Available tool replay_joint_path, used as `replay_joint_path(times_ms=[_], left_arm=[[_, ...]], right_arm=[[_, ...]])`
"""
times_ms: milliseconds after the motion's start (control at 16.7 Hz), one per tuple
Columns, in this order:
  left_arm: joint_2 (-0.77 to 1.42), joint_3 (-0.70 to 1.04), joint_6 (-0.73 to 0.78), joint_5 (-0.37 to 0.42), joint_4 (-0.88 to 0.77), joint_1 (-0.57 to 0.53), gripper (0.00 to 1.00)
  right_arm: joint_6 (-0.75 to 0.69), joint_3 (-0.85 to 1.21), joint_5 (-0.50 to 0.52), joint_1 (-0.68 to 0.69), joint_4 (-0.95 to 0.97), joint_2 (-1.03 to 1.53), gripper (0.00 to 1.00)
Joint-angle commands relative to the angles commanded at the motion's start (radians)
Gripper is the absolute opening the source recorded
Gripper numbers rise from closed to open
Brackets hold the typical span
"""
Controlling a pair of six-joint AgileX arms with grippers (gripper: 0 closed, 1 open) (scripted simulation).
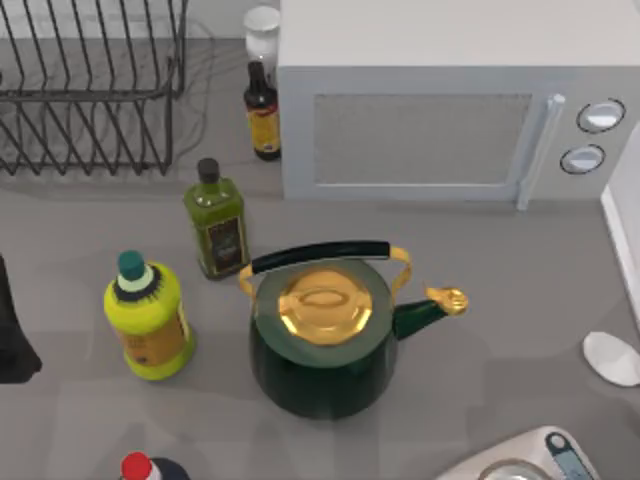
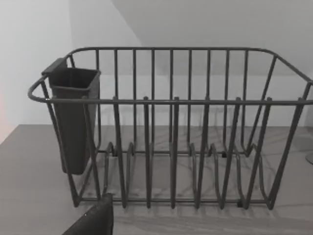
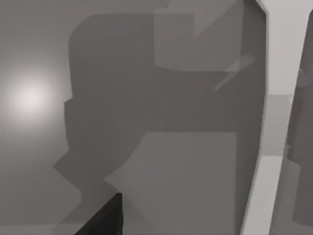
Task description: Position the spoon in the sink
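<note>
Far left edge of the top view: a dark piece of the left arm [image 1: 12, 335] sits at the table's margin, parked; whether its fingers are spread or closed cannot be told. Back left: wire dish rack [image 1: 90, 90]; the left wrist view faces it straight on, a dark cutlery cup [image 2: 73, 117] hung on one end, and a dark corner of the left gripper [image 2: 95, 220] at the frame's bottom edge. In front of the rack, on the grey table [image 1: 80, 420]: a yellow-green bottle with a teal cap [image 1: 148, 315], then a square olive-oil bottle [image 1: 217, 220] just behind and to its right. A red-capped bottle [image 1: 140, 467] pokes in at the front edge. Behind the oil bottle, a dark sauce bottle [image 1: 263, 115] stands close to the microwave's left side, a white shaker [image 1: 262, 30] behind it. Centre: dark green kettle [image 1: 325, 350], gold lid, gold-tipped spout pointing right, black handle arched over. Back right: white microwave [image 1: 430, 120], two round dials at its right end. Front right: part of a kitchen scale [image 1: 530, 455]. Far right: the spoon [image 1: 612, 358] lies on the table, white oval bowl showing, handle cut off by the frame edge, well apart from the kettle. Right wrist view: grey table surface under broad shadows, a pale band [image 3: 274, 122] along one side, a dark sliver of the right gripper [image 3: 105, 218]; its finger state cannot be told either.
</note>
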Motion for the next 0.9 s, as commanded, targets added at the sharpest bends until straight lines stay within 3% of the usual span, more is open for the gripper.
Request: replay_joint_path(times_ms=[720,900], left_arm=[[0.000,0.000,0.000,0.000,0.000,0.000,1.00],[0.000,0.000,0.000,0.000,0.000,0.000,1.00]], right_arm=[[0.000,0.000,0.000,0.000,0.000,0.000,0.02],[0.000,0.000,0.000,0.000,0.000,0.000,0.00]])
